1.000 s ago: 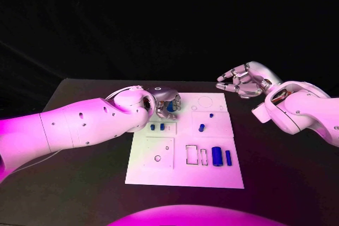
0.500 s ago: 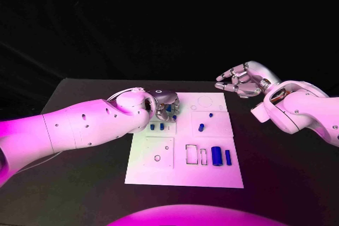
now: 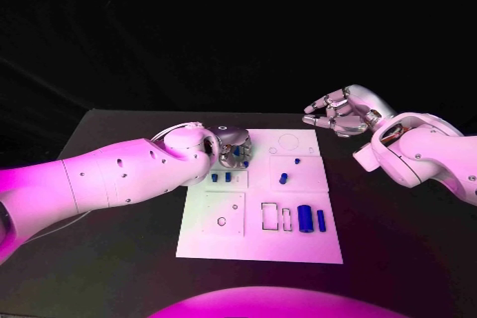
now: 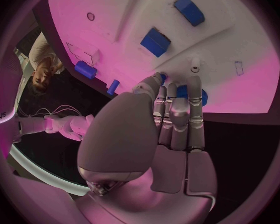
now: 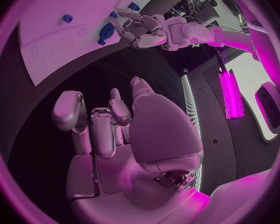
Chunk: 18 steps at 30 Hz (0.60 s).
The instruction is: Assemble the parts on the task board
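A: While the left hand (image 3: 234, 147) hangs over the board's (image 3: 260, 245) far left, what's it holding?
B: Fingers together around a blue part (image 4: 191, 94); grip unclear. Right hand (image 3: 343, 112), off the far right corner, curls on nothing.

No word, number or brand can be read anywhere in these pictures. The task board (image 3: 260, 245) carries only thin outlined shapes, circles toward twelve o'clock and rectangles toward five o'clock of its face, and none of them is lettering. In the left wrist view a few dark letters stand on a pale surface at about nine o'clock of the circle, cut by the rim and too bent to make out. In the right wrist view a fragment of letters sits on a white arm at about two o'clock, likewise too small and cropped to read.
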{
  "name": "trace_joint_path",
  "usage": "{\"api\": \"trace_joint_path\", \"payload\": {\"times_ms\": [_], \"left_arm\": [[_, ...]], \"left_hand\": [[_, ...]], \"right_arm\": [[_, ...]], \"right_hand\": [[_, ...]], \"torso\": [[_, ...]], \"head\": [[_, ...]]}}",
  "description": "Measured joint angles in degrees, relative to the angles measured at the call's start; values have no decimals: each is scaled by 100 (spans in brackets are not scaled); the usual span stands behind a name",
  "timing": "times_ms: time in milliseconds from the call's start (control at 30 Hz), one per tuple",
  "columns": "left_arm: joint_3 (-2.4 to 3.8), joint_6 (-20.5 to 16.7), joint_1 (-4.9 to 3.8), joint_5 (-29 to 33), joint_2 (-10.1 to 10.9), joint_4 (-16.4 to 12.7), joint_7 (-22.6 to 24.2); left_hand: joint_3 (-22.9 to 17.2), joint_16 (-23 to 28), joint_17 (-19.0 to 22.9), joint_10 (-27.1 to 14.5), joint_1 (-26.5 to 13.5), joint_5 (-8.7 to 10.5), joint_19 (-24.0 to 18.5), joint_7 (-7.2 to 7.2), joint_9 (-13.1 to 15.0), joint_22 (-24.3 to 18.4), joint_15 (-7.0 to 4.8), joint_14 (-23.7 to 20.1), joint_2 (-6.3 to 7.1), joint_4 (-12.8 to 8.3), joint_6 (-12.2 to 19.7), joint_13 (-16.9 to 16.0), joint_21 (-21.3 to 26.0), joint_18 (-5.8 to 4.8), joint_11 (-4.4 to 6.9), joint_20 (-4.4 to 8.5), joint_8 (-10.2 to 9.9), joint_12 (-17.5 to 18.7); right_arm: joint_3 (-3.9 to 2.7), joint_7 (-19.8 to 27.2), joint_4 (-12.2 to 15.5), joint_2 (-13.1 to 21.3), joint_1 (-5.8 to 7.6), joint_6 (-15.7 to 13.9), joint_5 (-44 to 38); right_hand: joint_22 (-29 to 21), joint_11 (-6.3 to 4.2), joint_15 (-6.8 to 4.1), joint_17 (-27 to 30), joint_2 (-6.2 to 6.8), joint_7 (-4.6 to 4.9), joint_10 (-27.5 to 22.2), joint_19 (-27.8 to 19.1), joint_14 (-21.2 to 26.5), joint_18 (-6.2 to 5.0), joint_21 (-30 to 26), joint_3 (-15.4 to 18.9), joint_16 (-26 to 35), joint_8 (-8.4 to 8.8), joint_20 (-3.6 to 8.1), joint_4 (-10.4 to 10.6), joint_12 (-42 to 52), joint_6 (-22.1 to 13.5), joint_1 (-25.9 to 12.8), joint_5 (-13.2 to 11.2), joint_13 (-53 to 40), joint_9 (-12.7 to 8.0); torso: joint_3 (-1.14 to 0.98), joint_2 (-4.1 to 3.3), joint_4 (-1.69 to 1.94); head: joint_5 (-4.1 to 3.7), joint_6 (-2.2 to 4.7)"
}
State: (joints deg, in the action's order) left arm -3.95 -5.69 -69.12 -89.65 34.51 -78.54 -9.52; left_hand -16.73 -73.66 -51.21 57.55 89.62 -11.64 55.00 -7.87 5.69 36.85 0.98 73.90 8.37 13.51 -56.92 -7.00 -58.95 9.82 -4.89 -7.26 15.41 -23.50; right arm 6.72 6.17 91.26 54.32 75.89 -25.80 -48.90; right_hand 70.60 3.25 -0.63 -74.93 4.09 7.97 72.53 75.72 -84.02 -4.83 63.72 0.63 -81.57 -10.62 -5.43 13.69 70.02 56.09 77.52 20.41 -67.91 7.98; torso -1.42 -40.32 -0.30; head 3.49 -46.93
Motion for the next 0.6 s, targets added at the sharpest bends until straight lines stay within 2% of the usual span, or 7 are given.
{"api": "trace_joint_path", "payload": {"times_ms": [333, 600], "left_arm": [[0, 39, 15, 68, -47, 61, -1], [3, 71, 28, 110, -72, 73, 6]], "left_hand": [[-217, -94, -30, 231, 0, 0, 20, 22, -32, 63, -15, 57, 0, -27, -144, 112, -112, -1, 19, 20, -144, 210], [-244, -133, -66, 272, -24, 0, 20, 2, -41, 108, -16, 99, 23, -58, -162, 138, -146, -1, 16, 20, -171, 273]], "right_arm": [[0, 1, 6, 0, 0, 0, 0], [0, 1, 15, 4, 0, 1, 0]], "right_hand": [[0, 0, 0, 1, 0, 0, 0, 0, 0, 0, 0, 0, 0, 0, 0, 0, 0, 0, 0, 0, 0, 0], [0, 0, 0, 1, 0, 0, 0, 0, 0, 0, 0, 0, 0, 0, 0, 0, 0, 0, 0, 0, 0, 0]], "torso": [[-1, 3, 0], [-1, 3, -1]], "head": [[6, -4], [-2, -14]]}}
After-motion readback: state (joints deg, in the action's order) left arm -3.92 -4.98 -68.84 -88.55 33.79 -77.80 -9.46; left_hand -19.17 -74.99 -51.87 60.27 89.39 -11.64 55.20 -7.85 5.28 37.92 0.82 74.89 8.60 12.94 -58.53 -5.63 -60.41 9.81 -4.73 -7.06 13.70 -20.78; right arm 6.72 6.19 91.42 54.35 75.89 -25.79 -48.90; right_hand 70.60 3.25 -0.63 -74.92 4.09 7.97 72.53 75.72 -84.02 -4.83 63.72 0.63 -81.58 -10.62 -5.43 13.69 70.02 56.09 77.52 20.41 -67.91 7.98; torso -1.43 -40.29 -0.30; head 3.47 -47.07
